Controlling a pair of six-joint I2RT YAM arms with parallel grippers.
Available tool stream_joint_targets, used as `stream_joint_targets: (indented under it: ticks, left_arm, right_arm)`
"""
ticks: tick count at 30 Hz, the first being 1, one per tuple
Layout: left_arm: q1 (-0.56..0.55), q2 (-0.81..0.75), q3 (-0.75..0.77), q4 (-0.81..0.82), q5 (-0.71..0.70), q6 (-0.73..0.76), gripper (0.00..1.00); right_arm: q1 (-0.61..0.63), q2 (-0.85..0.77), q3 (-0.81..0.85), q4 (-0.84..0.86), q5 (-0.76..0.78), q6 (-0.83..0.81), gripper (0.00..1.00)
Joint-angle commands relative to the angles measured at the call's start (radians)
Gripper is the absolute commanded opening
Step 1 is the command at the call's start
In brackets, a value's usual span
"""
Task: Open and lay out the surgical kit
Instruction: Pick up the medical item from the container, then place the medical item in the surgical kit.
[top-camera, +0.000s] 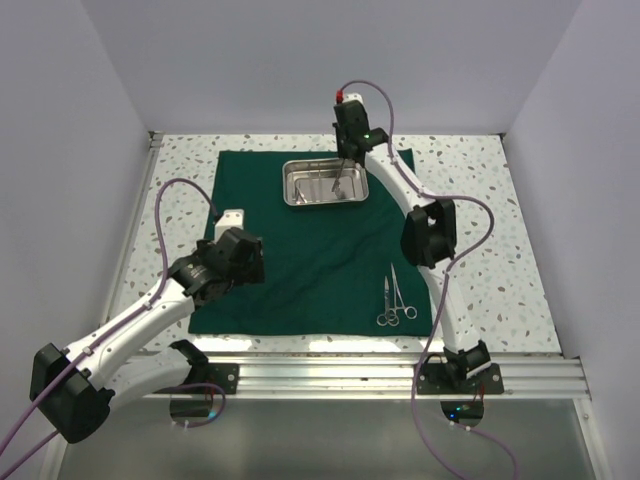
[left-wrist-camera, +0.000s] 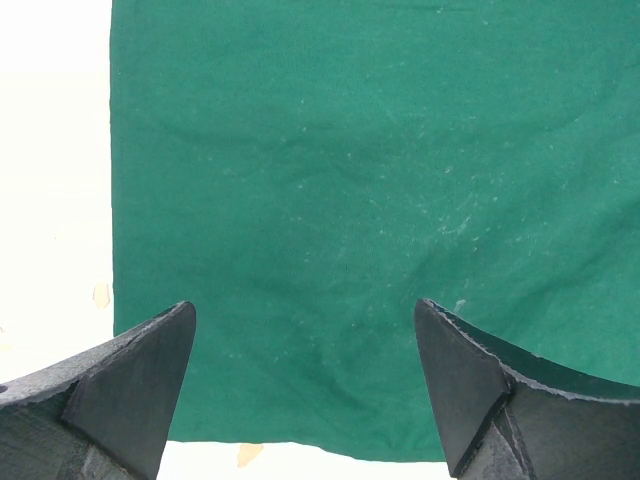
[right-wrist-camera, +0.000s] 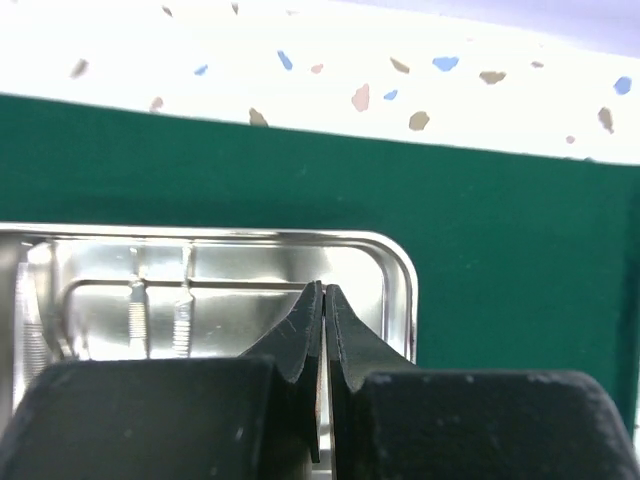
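Since right hand (right-wrist-camera: 322, 295) is clenched over the shiny rectangular steel tray (right-wrist-camera: 250, 236) beneath, grip unclear, lift vert. w/o clipping its rim; left hand (left-wrist-camera: 303, 305) released.

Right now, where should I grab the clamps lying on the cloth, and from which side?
I'd take the clamps at their straight shafts, midway between rings and tips, coming straight down and pinching across them. They lie flat on the cloth, so only the top is open; the rings, at the near end, look wider.
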Motion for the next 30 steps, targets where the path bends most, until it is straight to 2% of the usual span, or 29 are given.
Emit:
stream_joint_targets:
  ticks: [1, 14, 23, 26, 29, 30]
  left_arm:
    - [-0.009, -0.010, 0.033, 0.008, -0.017, -0.011, 0.94]
    - [-0.015, -0.024, 0.033, 0.008, -0.020, -0.009, 0.94]
    - [-0.017, -0.024, 0.033, 0.008, -0.020, -0.011, 0.94]
    - [-0.022, -0.022, 0.033, 0.011, -0.015, -0.011, 0.94]
    - [-0.023, -0.016, 0.033, 0.012, -0.006, -0.005, 0.94]
    - [-0.025, -0.014, 0.033, 0.014, -0.005, -0.002, 0.94]
  right_arm:
    - [0.001, -0.122, -0.016, 0.033, 0.025, 0.019, 0.00]
    - [0.011, -0.227, -0.088, 0.015, -0.018, 0.041, 0.00]
    - [0.011, -0.407, -0.208, 0.016, -0.034, 0.041, 0.00]
    - [0.007, -0.513, -0.275, 0.007, -0.071, 0.065, 0.00]
    - [0.005, -0.649, -0.407, -0.010, -0.143, 0.122, 0.00]
    - [0.007, -0.684, -0.502, -0.013, -0.165, 0.139, 0.00]
